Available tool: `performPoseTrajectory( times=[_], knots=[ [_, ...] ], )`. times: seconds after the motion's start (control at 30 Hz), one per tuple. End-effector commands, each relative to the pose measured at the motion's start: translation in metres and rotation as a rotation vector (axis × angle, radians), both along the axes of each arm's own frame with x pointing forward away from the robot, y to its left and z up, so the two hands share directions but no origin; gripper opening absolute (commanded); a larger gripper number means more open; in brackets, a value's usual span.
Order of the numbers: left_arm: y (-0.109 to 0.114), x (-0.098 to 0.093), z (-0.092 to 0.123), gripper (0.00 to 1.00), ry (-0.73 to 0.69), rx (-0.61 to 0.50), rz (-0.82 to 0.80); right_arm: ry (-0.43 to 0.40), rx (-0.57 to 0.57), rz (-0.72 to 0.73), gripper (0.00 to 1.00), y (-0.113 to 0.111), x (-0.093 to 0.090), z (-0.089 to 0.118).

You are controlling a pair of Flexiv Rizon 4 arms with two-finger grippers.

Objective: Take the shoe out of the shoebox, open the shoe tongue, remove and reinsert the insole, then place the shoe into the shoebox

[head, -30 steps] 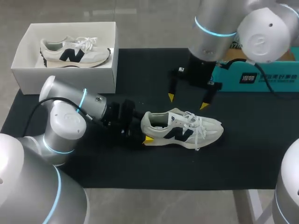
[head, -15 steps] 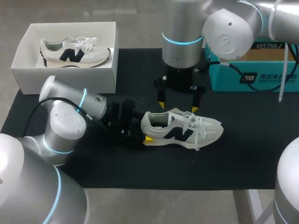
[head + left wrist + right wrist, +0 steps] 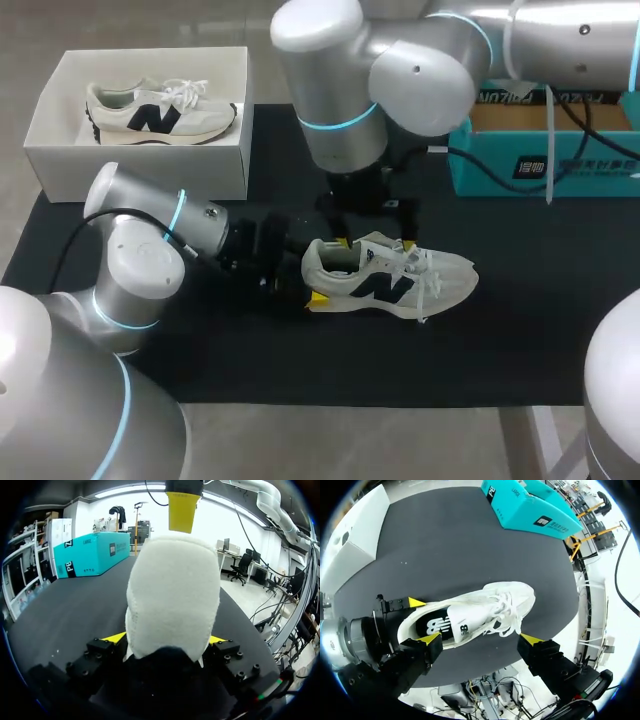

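A white sneaker with a dark logo (image 3: 390,278) lies on its sole on the black mat (image 3: 500,340), toe to the right. My left gripper (image 3: 312,285) is at its heel. In the left wrist view the heel (image 3: 172,595) fills the gap between the two yellow tips, so the left gripper (image 3: 166,639) is shut on it. My right gripper (image 3: 374,243) hangs open just above the collar and laces. In the right wrist view the sneaker (image 3: 480,612) lies below and between the spread fingers of the right gripper (image 3: 481,640), touching neither.
A white shoebox (image 3: 140,160) at the back left holds a second sneaker (image 3: 160,110). A teal box (image 3: 545,150) stands at the back right. The mat's front strip is bare.
My right arm has swung left and down from the back right until its gripper is over the sneaker. The left arm and the sneaker have kept still.
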State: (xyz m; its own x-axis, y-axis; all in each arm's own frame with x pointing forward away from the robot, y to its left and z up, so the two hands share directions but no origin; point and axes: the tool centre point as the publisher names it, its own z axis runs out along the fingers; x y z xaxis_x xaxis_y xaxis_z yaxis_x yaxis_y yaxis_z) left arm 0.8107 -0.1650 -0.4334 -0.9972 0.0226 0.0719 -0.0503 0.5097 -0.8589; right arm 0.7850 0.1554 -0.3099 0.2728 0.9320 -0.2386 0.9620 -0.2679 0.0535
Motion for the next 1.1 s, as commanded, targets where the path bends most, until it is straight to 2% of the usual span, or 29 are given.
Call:
performPoseTrajectory(
  times=[0.03, 0.27, 0.33, 0.4, 0.43, 0.6, 0.7, 1.1],
  knots=[
    [0.0, 0.002, -0.002, 0.0, 0.001, 0.002, 0.0, 0.029, -0.104, -0.028, 1.0, 0.004, 0.001, -0.012],
    [0.0, 0.002, -0.002, 0.0, 0.001, 0.002, 0.0, 0.065, -0.137, -0.024, 0.97, 0.002, -0.001, -0.026],
    [0.0, 0.002, -0.002, 0.0, 0.001, 0.002, 0.0, 0.07, -0.14, -0.024, 0.92, 0.002, -0.002, -0.028],
    [0.0, 0.002, -0.002, 0.0, 0.001, 0.002, 0.0, 0.075, -0.15, -0.026, 0.71, 0.001, -0.004, -0.029],
    [0.0, 0.002, -0.002, 0.0, 0.001, 0.002, 0.0, 0.075, -0.157, -0.027, 0.49, 0.001, -0.005, -0.029],
    [0.0, 0.002, -0.002, 0.0, 0.001, 0.002, 0.0, 0.073, -0.172, -0.043, 0.21, -0.008, -0.007, -0.026],
    [0.0, 0.002, -0.002, 0.0, 0.001, 0.002, 0.0, 0.07, -0.174, -0.051, 0.0, -0.011, -0.007, -0.023],
    [0.0, 0.002, -0.002, 0.0, 0.001, 0.002, 0.0, 0.037, -0.155, -0.1, 0.0, -0.029, -0.006, -0.006]
  ],
)
